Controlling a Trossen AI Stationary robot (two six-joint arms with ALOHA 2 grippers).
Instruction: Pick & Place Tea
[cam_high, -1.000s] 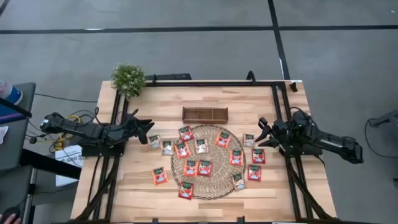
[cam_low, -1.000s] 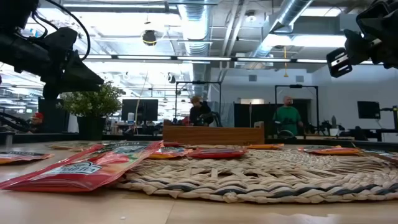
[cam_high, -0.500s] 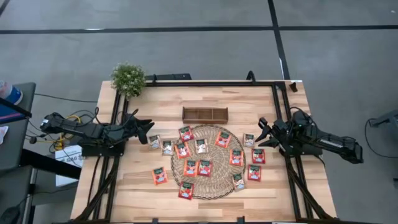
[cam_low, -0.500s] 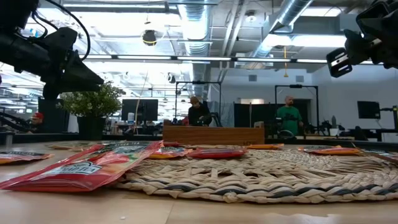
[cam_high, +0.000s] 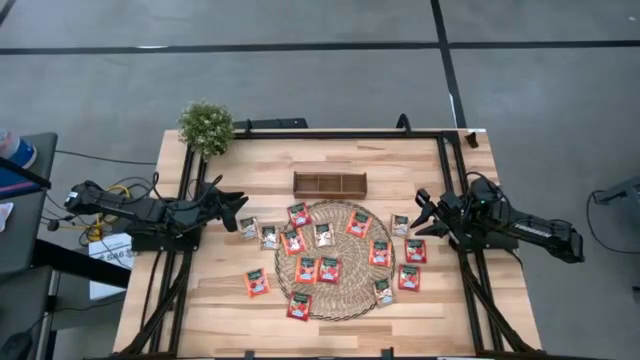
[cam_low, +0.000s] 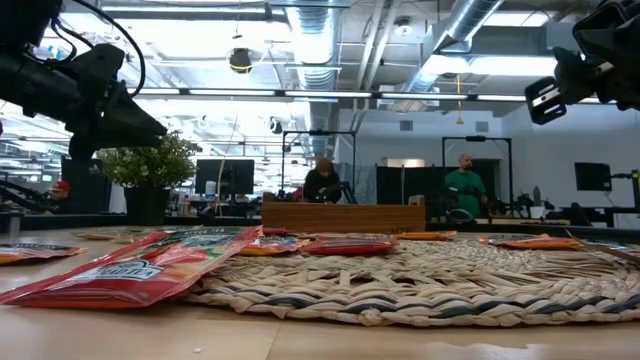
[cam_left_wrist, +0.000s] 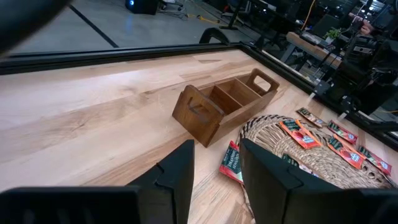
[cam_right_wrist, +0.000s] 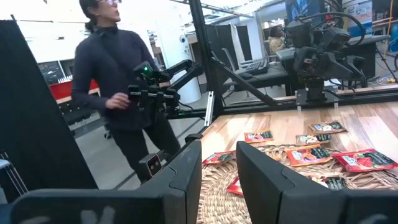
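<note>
Both arms hang above the wooden bench (cam_high: 230, 300), one at each side, neither touching anything.

The left gripper (cam_high: 236, 205) sits over the left part of the bench, just left of the nearest sachet; in its wrist view its two dark fingers (cam_left_wrist: 176, 177) stand a little apart with nothing between them. The right gripper (cam_high: 421, 212) hovers at the right edge of the spread, and its fingers (cam_right_wrist: 186, 171) are likewise parted around empty air.

The tea sachets (cam_high: 328, 268) lie flat in a loose scatter across the middle of the bench. Most rest on the round woven mat (cam_high: 345, 300); several lie off it on bare wood, to its left, near-left and right. Most are red-orange; a few are pale, such as one (cam_high: 269, 237) left of the mat.

The small wooden divided tray (cam_high: 330, 184) stands just beyond the mat's far edge, its compartments holding no sachet as far as the left wrist view shows. A potted plant (cam_high: 206, 127) sits at the far-left corner.

In the right wrist view a person (cam_right_wrist: 118, 81) in dark clothing stands beyond the bench.
</note>
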